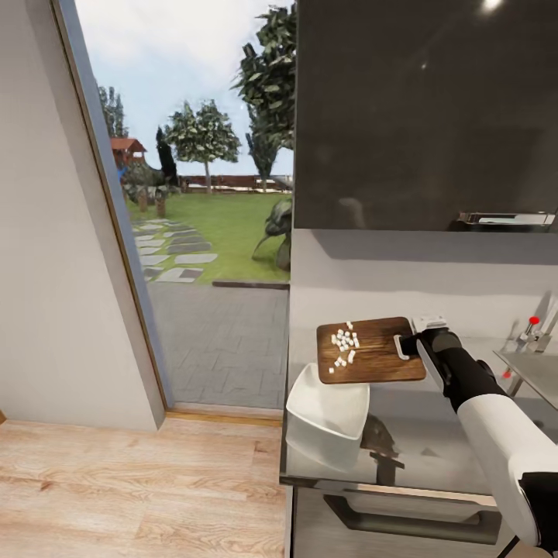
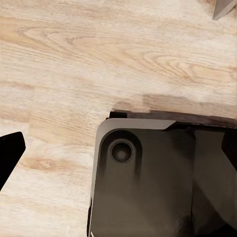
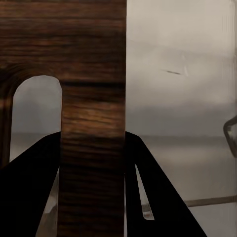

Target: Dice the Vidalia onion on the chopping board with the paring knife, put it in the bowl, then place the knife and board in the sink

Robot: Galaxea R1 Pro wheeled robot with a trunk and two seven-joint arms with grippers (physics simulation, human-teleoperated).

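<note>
Gripping the chopping board [image 1: 372,350] by its handle end, the right gripper [image 1: 415,341] holds it above the bowl [image 1: 327,418], diced onion [image 1: 346,341] on top. Right wrist view shows fingers [image 3: 29,187] flanking the board's edge; left wrist view shows wood floor [image 2: 74,59], its gripper's state unclear.

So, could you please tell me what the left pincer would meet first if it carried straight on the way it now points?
Probably the robot's own dark base, which fills the view beyond one dark fingertip, with the light wood floor around it. Depth is unclear, so the floor could come first.
</note>
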